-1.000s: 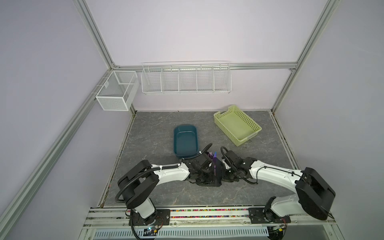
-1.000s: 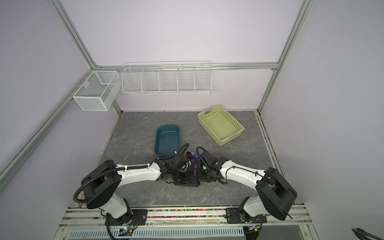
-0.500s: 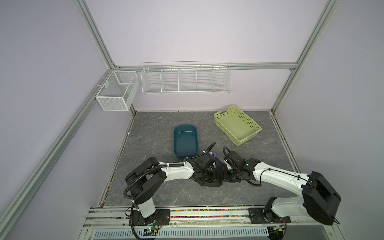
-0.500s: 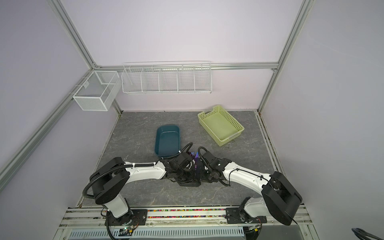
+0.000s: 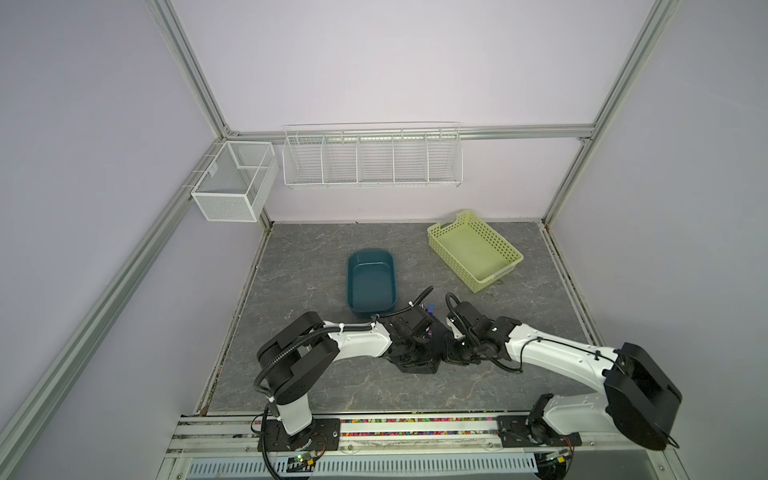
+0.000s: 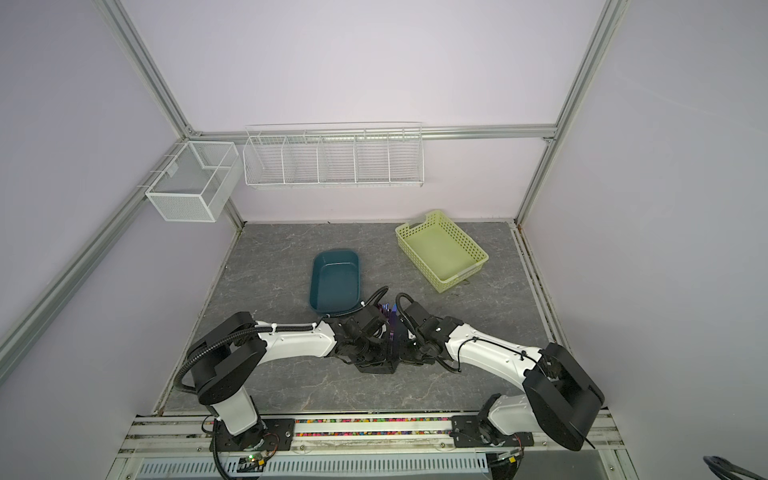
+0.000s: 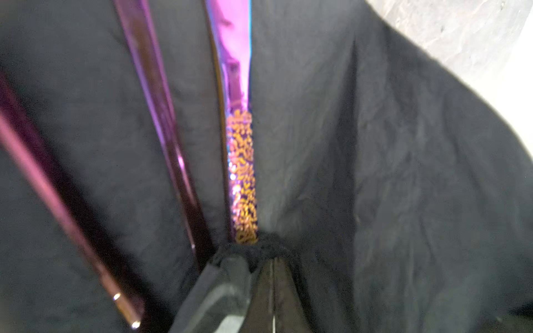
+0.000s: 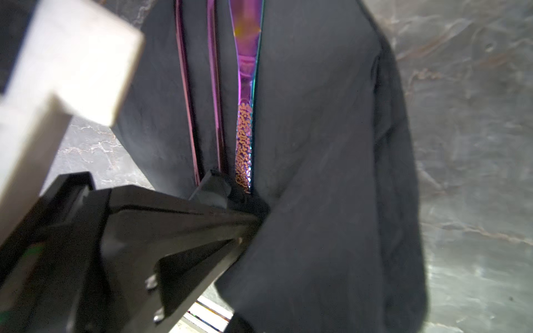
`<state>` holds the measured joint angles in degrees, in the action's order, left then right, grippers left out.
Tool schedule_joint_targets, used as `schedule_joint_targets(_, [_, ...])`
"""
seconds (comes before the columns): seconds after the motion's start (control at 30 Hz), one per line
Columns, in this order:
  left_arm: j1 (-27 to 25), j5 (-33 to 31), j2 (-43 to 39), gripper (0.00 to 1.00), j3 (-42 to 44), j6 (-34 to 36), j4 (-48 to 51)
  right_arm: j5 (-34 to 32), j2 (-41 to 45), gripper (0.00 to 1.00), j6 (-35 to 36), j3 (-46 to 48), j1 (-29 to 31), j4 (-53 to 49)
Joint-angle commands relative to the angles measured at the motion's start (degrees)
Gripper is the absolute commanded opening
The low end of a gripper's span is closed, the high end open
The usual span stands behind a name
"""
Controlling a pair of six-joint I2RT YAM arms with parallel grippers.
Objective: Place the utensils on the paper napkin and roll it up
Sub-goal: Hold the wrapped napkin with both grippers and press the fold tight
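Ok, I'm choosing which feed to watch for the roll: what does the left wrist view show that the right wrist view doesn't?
Left wrist only: the left gripper from behind, jaws shut on a napkin fold, and one handle right to its free end. Right wrist only: that gripper's side, a white block, far more grey table. Both: black napkin, three purple handles, one speckled.

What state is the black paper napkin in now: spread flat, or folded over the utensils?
Partly folded. One side of the paper napkin stands up and curls toward the utensils; their handles lie uncovered.
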<state>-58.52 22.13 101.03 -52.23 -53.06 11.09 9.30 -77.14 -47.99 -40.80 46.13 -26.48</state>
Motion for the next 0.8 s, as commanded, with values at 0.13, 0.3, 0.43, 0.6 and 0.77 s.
schedule_joint_targets(0.13, [-0.19, -2.50, -3.09, 0.00, -0.64, 0.62, 0.91, 0.13, -0.02, 0.13, -0.53, 0.79, 0.41, -0.12])
schedule_joint_targets(0.3, [-0.19, -5.26, -7.02, 0.00, -1.11, 2.25, 6.43, -0.42, -0.32, 0.13, -0.18, 0.87, 0.38, -0.90])
schedule_joint_targets(0.43, [-0.19, -5.30, -7.22, 0.00, -1.46, 3.48, 9.03, -0.68, -0.34, 0.13, 0.13, 0.59, 0.41, -1.51])
schedule_joint_targets(0.6, [-0.19, -4.07, -5.15, 0.00, -0.91, 3.58, 8.97, -1.17, -0.32, 0.12, 0.23, 0.38, 0.34, -1.89])
schedule_joint_targets(0.77, [-0.19, -3.74, -3.54, 0.00, -1.13, 3.38, 7.72, -0.02, -0.30, 0.13, 0.20, 0.55, 0.33, 0.55])
